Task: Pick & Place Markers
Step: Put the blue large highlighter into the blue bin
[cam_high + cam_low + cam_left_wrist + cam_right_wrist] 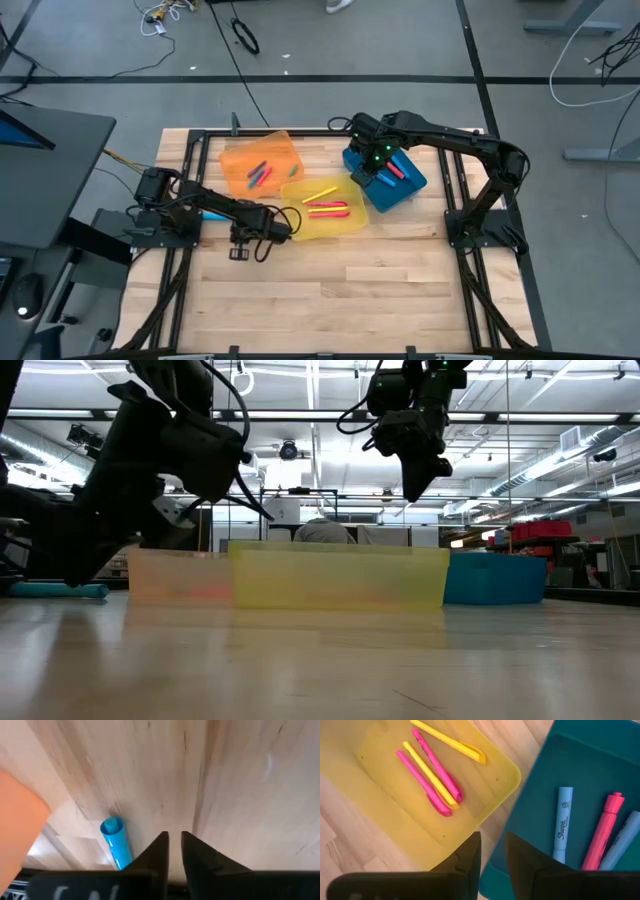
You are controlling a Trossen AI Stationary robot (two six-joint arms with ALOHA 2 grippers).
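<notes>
Left gripper (172, 847) sits low over bare wood; its jaws stand narrow with a thin gap and nothing between them. A blue marker (116, 842) lies on the table just beside one finger, outside the gap and not gripped. An orange bin (17, 825) edge shows a little past the marker, off to the same side.

Step in hand, as I judge it: picking the blue marker, with no grip on it yet. The next move calls for wider jaws, a shift sideways to straddle the marker, then a close.

Right gripper (492, 855) hangs over the seam between the yellow bin (507, 780) and the blue bin (540, 785), jaws a little apart and empty. Past one finger, in the yellow bin, lie pink and yellow markers (432, 777). Past the other, in the blue bin, lie a light blue marker (563, 822), a pink one (605, 832) and part of another light blue one (cut off at the edge). That arm looks to be waiting.

Farther off, the overhead view shows a few more markers (260, 173) in the orange bin.
</notes>
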